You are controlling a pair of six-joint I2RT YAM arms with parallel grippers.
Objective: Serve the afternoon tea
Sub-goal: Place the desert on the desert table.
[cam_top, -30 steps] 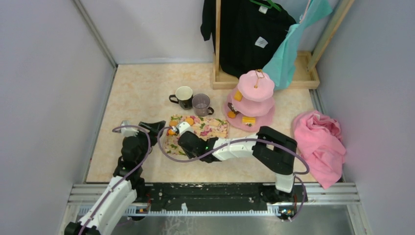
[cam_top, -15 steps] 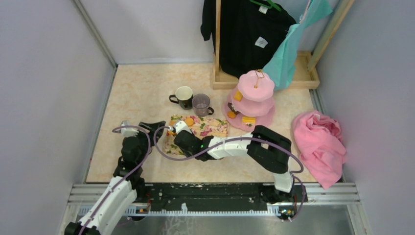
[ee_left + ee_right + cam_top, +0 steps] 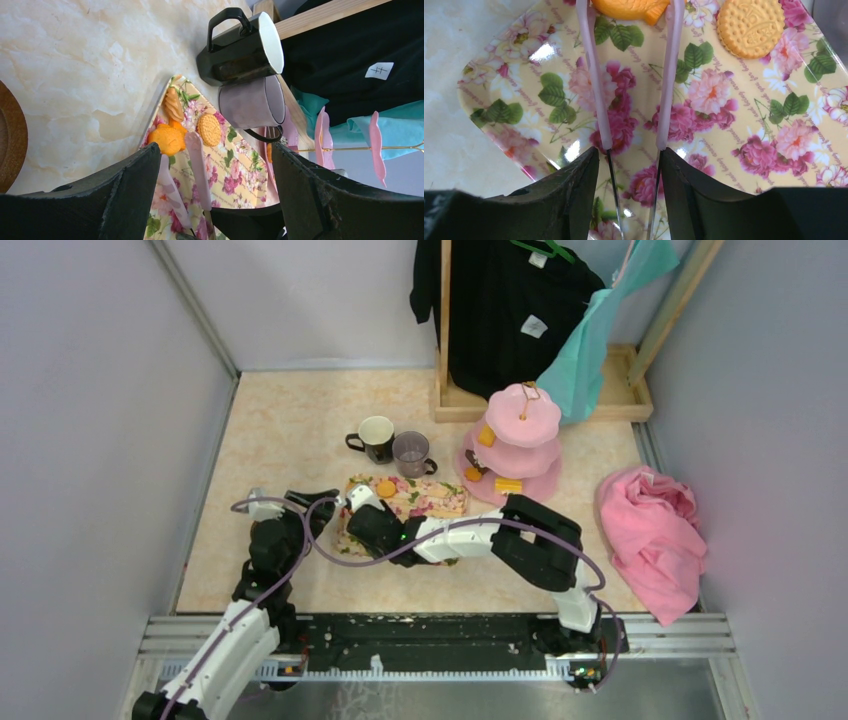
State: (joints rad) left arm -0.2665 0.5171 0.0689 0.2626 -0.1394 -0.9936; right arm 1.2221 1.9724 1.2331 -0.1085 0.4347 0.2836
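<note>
The orange snack (image 3: 629,7) lay near the left end of the flower-patterned tray (image 3: 744,125), with a round biscuit (image 3: 750,20) just beside it. The two tips of the pink tongs (image 3: 594,75) stood either side of the snack, seemingly at its edges; whether they pressed it I could not tell. The right end effector (image 3: 627,160) had the tongs by their arms, its fingers easing open around them, part-way in. The left end effector (image 3: 216,150) hovered just off that end of the tray, spread wide with nothing in it, a brown coaster (image 3: 7,135) on the counter (image 3: 75,50) beside it. The black mug (image 3: 235,47) and smoky mug (image 3: 250,102) stood touching, just past the tray, and the pink three-tier stand (image 3: 515,445) was further right.

What worried me was the hold. Thin tips on a rounded snack could squeeze it out sideways, or the tongs could twist in the fingers and drop it on the way to the stand. The two arms were also crowded close enough to clip each other.
</note>
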